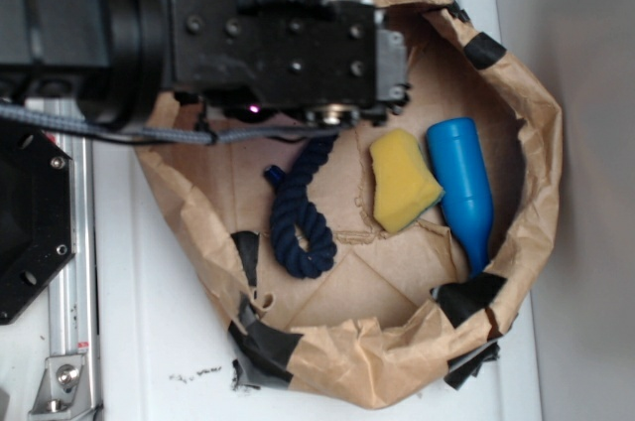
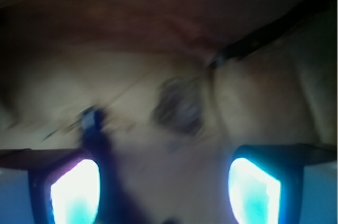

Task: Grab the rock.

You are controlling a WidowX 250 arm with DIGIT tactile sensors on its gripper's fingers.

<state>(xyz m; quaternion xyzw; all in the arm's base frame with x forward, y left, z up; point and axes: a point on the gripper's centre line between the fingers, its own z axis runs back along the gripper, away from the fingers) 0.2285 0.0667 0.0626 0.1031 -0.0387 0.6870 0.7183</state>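
Observation:
The rock (image 2: pixel 179 105) shows only in the wrist view, as a blurred grey-brown lump on the brown paper floor, ahead of the gripper and slightly right of centre. My gripper (image 2: pixel 165 182) is open, its two glowing fingertips (image 2: pixel 74 192) wide apart with nothing between them, and the rock lies beyond them, untouched. In the exterior view the gripper (image 1: pixel 387 69) hangs over the upper part of the paper bag (image 1: pixel 541 143), and the arm hides the rock.
Inside the bag lie a dark blue rope (image 1: pixel 298 212), a yellow sponge wedge (image 1: pixel 402 181) and a blue bottle (image 1: pixel 464 188). The rope's end (image 2: pixel 94 126) lies close to the left fingertip. Crumpled bag walls with black tape ring the area.

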